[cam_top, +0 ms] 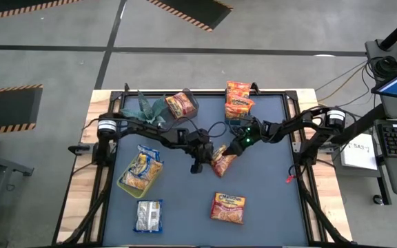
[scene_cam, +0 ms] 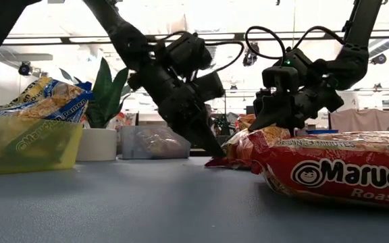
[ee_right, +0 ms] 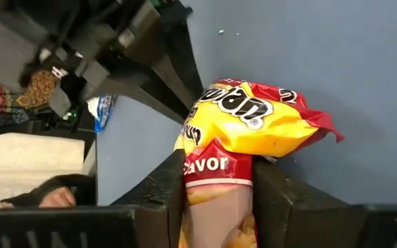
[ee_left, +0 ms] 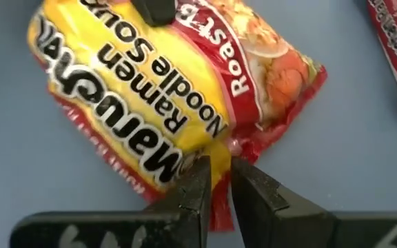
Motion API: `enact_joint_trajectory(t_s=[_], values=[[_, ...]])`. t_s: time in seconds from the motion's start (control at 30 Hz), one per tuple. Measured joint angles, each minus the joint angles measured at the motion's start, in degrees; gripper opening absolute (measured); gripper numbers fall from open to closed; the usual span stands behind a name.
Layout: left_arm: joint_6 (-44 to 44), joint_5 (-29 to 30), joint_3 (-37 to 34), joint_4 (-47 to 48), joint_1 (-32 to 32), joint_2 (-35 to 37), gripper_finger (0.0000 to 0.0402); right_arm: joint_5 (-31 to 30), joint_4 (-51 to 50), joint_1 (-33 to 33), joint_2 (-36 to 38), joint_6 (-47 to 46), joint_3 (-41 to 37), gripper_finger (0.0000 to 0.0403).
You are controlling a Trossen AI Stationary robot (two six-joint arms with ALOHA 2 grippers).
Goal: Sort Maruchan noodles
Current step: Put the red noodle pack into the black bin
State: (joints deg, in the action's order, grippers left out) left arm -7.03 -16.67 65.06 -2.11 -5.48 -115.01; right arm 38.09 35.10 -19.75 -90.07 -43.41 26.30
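Observation:
An orange-red and yellow Maruchan packet (cam_top: pixel 222 160) sits mid-table between both grippers. My left gripper (cam_top: pixel 207 161) comes from the left and is shut on its end; my right gripper (cam_top: pixel 235 147) comes from the right and is shut on the opposite end. In the low view the packet (scene_cam: pixel 248 145) slopes, with its low end by the left fingers close to the mat. Another orange-red packet (cam_top: pixel 229 207) and a whitish-silver one (cam_top: pixel 148 215) lie flat near the front edge. My left gripper (ee_left: pixel 220 165) pinches the packet's flat crimped end seam (ee_left: pixel 220 150) between its two fingertips (ee_left: pixel 197 180), slanting down from the table's left. That end is low, near the mat. My right gripper (ee_right: pixel 216 172) has the packet's other end (ee_right: pixel 216 164) pinched between its fingers (ee_right: pixel 163 184), coming slanting down from the right. The yellow part beyond the fingers is crumpled and bent (ee_right: pixel 267 124).
A yellow bin (cam_top: pixel 125 183) at the left holds yellow-and-blue packets (cam_top: pixel 143 167). A clear bin (cam_top: pixel 183 105) with an orange packet and a stack of orange packets (cam_top: pixel 238 100) stand along the far edge, beside a potted plant (cam_top: pixel 150 107). Bare mat lies at the right front.

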Motion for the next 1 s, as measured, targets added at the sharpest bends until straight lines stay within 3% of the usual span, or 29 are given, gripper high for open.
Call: enact_joint_trajectory(t_s=[0.23,0.47,0.7,0.87,1.0], values=[[-7.0,5.7,0.0,11.3,0.0,8.5,0.0039,-1.3,-0.2,0.0,1.2,1.9,0.4,0.0111],[-13.2,6.7,0.0,19.6,0.0,23.3,0.0039,-3.8,0.2,0.1,4.6,2.3,2.7,0.0107],[-16.9,6.7,-3.0,20.0,0.0,38.1,0.0039,-8.3,-1.9,0.1,7.4,6.4,9.2,0.0106],[-16.1,7.2,-8.5,12.9,0.0,45.3,0.0039,-10.1,-12.8,0.0,7.5,13.4,18.2,0.0106],[-16.4,10.0,-11.0,11.2,0.0,48.3,0.0039,-18.0,-29.4,-0.4,7.5,23.3,28.1,0.0106]])
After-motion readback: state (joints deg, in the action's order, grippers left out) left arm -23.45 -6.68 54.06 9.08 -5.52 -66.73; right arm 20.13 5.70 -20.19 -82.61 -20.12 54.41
